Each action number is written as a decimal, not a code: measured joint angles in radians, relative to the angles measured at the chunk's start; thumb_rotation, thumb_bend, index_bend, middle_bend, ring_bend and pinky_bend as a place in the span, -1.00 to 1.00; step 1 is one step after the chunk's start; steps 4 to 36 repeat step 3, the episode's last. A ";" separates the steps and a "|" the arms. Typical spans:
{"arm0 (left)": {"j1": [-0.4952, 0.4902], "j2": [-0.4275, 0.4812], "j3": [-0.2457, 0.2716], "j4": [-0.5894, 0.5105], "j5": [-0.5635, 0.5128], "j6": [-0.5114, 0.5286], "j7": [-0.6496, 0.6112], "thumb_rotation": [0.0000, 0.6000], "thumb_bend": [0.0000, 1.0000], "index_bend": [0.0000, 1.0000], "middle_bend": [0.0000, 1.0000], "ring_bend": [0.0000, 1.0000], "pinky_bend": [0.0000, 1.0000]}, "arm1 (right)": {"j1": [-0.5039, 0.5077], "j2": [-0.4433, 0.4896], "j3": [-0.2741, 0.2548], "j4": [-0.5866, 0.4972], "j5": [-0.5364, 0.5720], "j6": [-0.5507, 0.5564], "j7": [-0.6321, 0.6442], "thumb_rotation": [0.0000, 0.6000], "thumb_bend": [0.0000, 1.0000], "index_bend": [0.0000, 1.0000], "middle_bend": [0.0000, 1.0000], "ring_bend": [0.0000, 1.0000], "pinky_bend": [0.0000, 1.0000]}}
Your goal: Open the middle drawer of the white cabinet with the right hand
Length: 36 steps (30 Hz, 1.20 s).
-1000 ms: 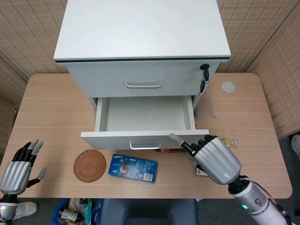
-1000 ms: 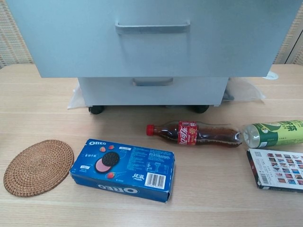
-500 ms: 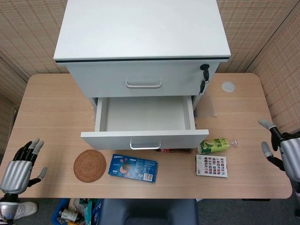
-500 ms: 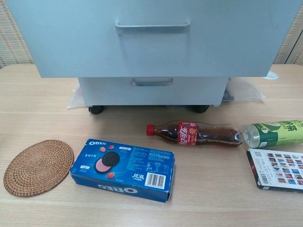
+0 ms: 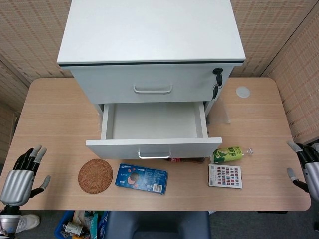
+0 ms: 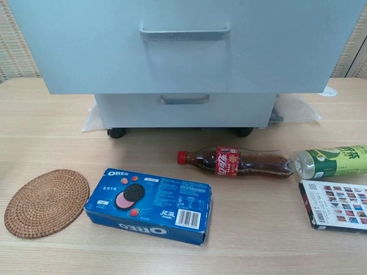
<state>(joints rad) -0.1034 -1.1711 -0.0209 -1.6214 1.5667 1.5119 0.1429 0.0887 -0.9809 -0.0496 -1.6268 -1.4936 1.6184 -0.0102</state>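
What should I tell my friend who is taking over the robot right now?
Left hand: open, empty, at the table's left front corner.
Right hand: open, empty, at the table's right edge, apart from the cabinet.
White metal cabinet stands at the back of the wooden table. Its middle drawer is pulled out and looks empty; the top drawer is shut.
Done: the middle drawer is open.
Left: nothing that shows; keep both hands off it.
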 measured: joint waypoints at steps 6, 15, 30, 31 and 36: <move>0.002 -0.003 0.000 -0.003 0.002 0.004 0.002 1.00 -0.32 -0.96 -1.00 -0.96 -0.75 | -0.022 -0.022 -0.005 0.023 -0.002 -0.009 0.025 1.00 -0.38 -0.73 -0.60 -0.62 -0.27; 0.002 -0.003 0.000 -0.003 0.002 0.004 0.002 1.00 -0.32 -0.96 -1.00 -0.96 -0.75 | -0.022 -0.022 -0.005 0.023 -0.002 -0.009 0.025 1.00 -0.38 -0.73 -0.60 -0.62 -0.27; 0.002 -0.003 0.000 -0.003 0.002 0.004 0.002 1.00 -0.32 -0.96 -1.00 -0.96 -0.75 | -0.022 -0.022 -0.005 0.023 -0.002 -0.009 0.025 1.00 -0.38 -0.73 -0.60 -0.62 -0.27; 0.002 -0.003 0.000 -0.003 0.002 0.004 0.002 1.00 -0.32 -0.96 -1.00 -0.96 -0.75 | -0.022 -0.022 -0.005 0.023 -0.002 -0.009 0.025 1.00 -0.38 -0.73 -0.60 -0.62 -0.27; 0.002 -0.003 0.000 -0.003 0.002 0.004 0.002 1.00 -0.32 -0.96 -1.00 -0.96 -0.75 | -0.022 -0.022 -0.005 0.023 -0.002 -0.009 0.025 1.00 -0.38 -0.73 -0.60 -0.62 -0.27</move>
